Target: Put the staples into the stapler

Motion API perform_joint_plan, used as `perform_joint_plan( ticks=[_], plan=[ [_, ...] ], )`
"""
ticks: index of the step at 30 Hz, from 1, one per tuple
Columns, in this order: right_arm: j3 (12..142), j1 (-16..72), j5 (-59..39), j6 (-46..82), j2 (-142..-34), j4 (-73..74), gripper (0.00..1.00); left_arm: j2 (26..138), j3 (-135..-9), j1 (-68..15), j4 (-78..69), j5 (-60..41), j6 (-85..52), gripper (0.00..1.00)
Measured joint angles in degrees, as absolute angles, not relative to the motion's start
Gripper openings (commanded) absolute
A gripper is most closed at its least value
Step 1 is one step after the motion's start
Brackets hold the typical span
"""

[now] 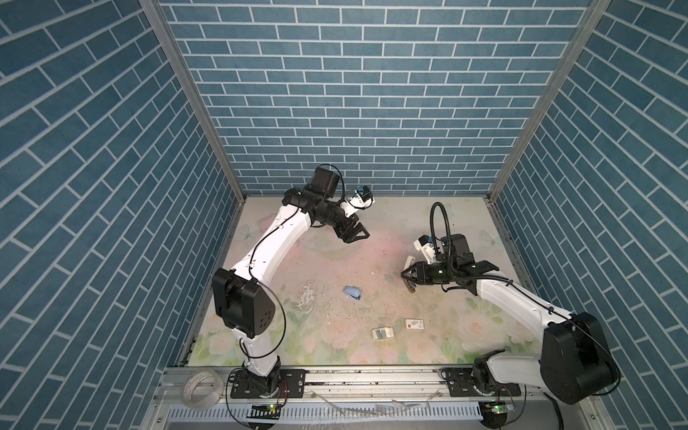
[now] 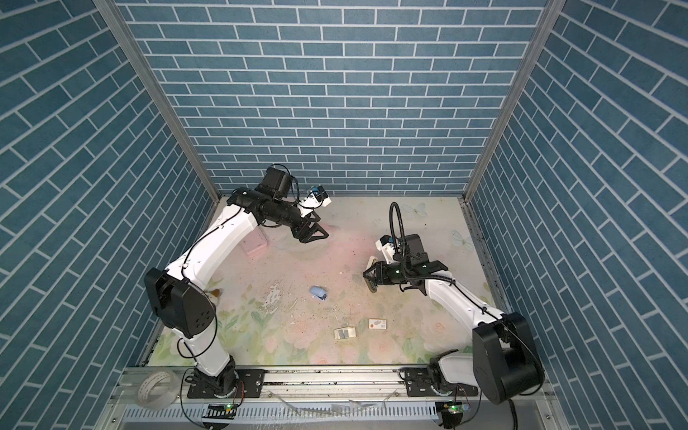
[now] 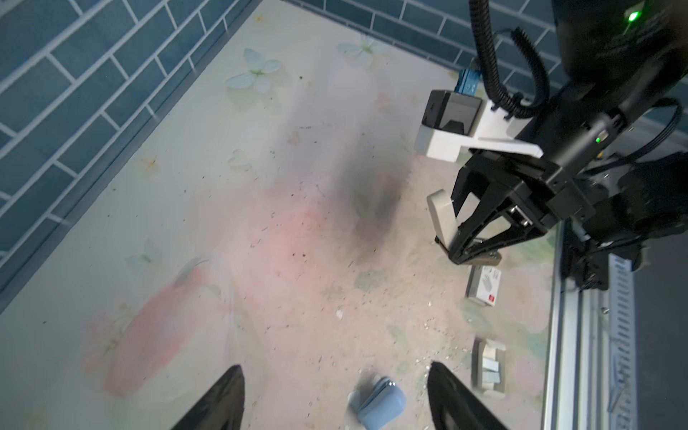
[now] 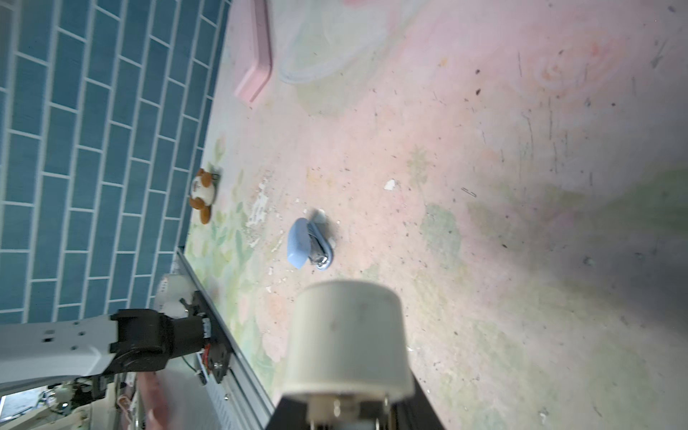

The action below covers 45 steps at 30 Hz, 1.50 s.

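**Stock held and stock lying loose**

1. The stapler (image 1: 352, 293): light blue, lying on the floral table (image 1: 428, 357) just left of centre in both top views, well apart from both of my grippers. It is also showing at the bottom edge of the left wrist view.

2. The staples (image 1: 381, 333): dark-grey strips lying in a small white tray (image 1: 389, 329), lower centre in both top views, below and to the right of the stapler and not touching it.

3. The white sleeve (image 1: 414, 323) with a red mark is lying just right of the white tray, with a narrow gap between them.

4. My left gripper (image 1: 358, 237) is hanging above the table in the upper middle of both top views. Its jaws are standing wide apart and gripping nothing.

5. My right gripper (image 1: 406, 277) is hanging right of centre and pointing toward the left of the frame. Its jaws are clenching a second stapler, a long cream-and-grey one.

6. Also lying about are a pink tray (image 2: 255, 245) at upper left, a plush toy (image 4: 203, 193) by the left wall and a tape roll (image 1: 201, 387) on the front rail, lower left.
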<state>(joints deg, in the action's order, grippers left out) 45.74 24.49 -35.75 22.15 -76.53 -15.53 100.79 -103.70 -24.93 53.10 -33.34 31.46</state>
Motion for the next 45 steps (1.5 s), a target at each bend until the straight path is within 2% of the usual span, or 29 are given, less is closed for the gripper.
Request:
perform_joint_plan(
  ticks=[6, 12, 19, 32, 36, 41, 45],
  plan=[
    [46.59, 29.63, -25.98, 18.13, -81.41, -17.21, 0.19, 99.92, -97.76, -25.12, 52.40, -28.12, 35.29, 0.78],
    [46.17, 34.26, -15.16, 17.58, -83.64, -16.56, 0.22, 100.07, -95.46, -25.15, 51.88, -27.38, 35.53, 0.77],
    [43.79, 35.62, -5.96, 17.82, -85.97, -10.83, 0.25, 100.07, -94.70, -25.15, 51.72, -27.46, 35.57, 0.75],
    [43.29, 36.75, -1.28, 17.96, -90.11, -6.55, 0.33, 100.07, -93.82, -25.15, 54.83, -30.48, 38.15, 0.73],
    [42.57, 37.12, -0.75, 18.04, -90.89, -5.65, 0.38, 100.07, -93.80, -25.15, 55.11, -31.00, 38.19, 0.74],
    [42.50, 37.63, -0.27, 18.04, -90.89, -5.10, 0.52, 100.07, -93.30, -25.15, 55.66, -32.08, 38.48, 0.74],
    [42.26, 37.85, 0.08, 18.06, -90.65, -4.95, 0.58, 100.07, -93.17, -25.15, 57.08, -33.36, 39.46, 0.74]
  ],
)
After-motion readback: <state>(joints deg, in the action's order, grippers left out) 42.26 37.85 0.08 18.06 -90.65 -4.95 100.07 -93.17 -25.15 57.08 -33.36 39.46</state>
